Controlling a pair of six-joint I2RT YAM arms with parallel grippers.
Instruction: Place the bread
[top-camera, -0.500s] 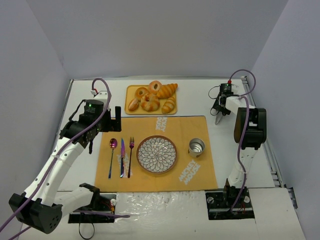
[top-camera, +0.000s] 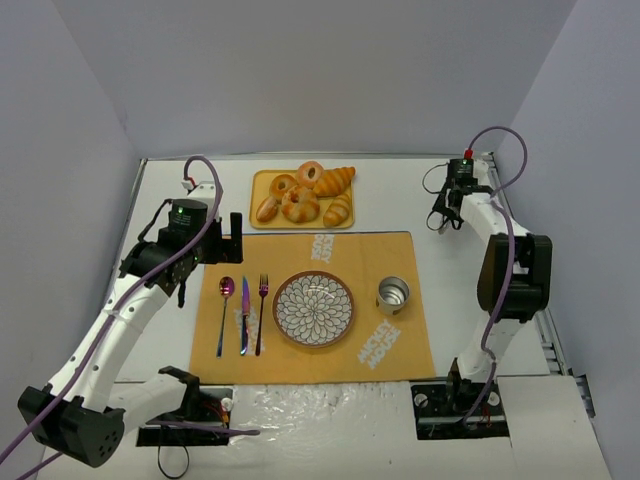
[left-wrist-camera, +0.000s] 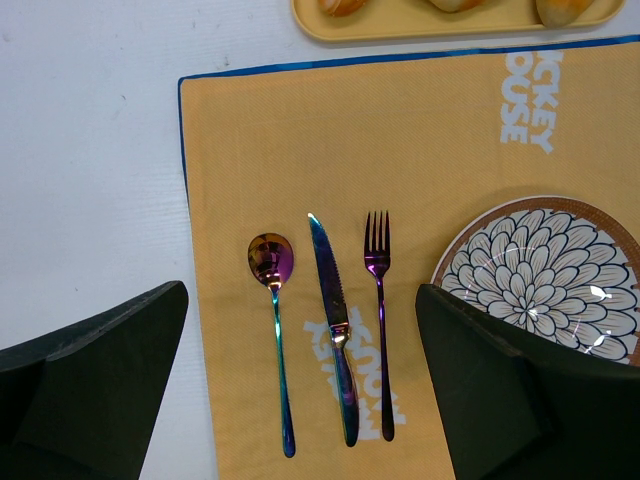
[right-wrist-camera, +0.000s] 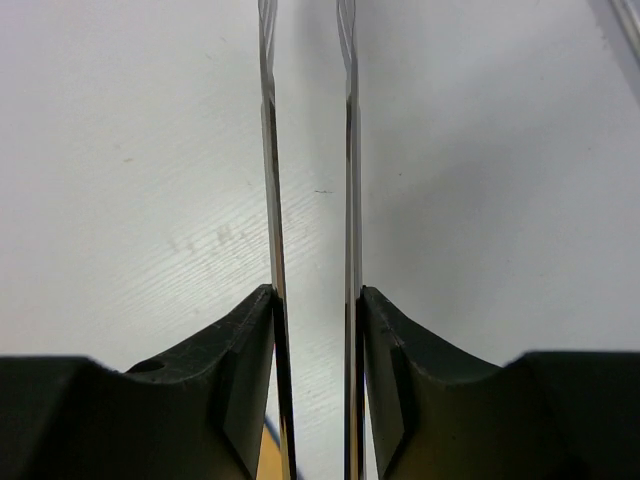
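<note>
Several breads, among them croissants and a doughnut (top-camera: 300, 203), lie on a yellow tray (top-camera: 262, 180) at the back of the table. A patterned plate (top-camera: 313, 309) sits empty on the orange placemat (top-camera: 340, 255). My left gripper (top-camera: 226, 240) hovers open and empty over the mat's left edge; in the left wrist view (left-wrist-camera: 300, 300) it spans the cutlery, with the plate (left-wrist-camera: 545, 275) at the right. My right gripper (top-camera: 443, 213) is at the back right, off the mat, shut on metal tongs (right-wrist-camera: 268, 150) whose two blades point at the bare table.
A spoon (left-wrist-camera: 272, 262), knife (left-wrist-camera: 332, 300) and fork (left-wrist-camera: 378, 270) lie left of the plate. A metal cup (top-camera: 393, 295) stands right of the plate. The tray edge (left-wrist-camera: 400, 25) shows at the top of the left wrist view.
My right arm has swung back and to the right, carrying the tongs a little farther from the mat. The left arm has not moved.
</note>
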